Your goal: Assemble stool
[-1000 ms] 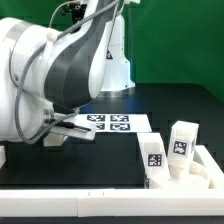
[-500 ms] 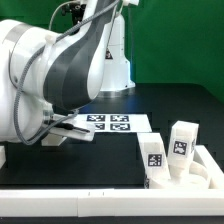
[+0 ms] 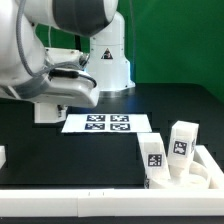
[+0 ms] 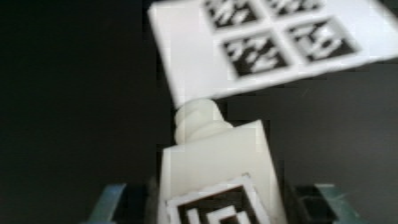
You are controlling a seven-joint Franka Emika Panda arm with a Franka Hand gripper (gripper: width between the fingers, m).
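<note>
Currently held: a white stool leg (image 4: 214, 165) is clamped between the closed fingers (image 4: 324, 198), above the black counter (image 3: 180, 105).
Marker board (image 3: 105, 124): laid flat on the counter.
Other legs (image 3: 168, 150): grouped at the exterior view's right.

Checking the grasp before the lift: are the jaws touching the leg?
Touching. The wrist view shows the leg filling the space between the gripper jaws, both pressed against its sides with no visible gap.

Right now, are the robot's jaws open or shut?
Shut, clamped on a white stool leg: the wrist view shows a jaw at each side of the tagged block, above the marker board.
</note>
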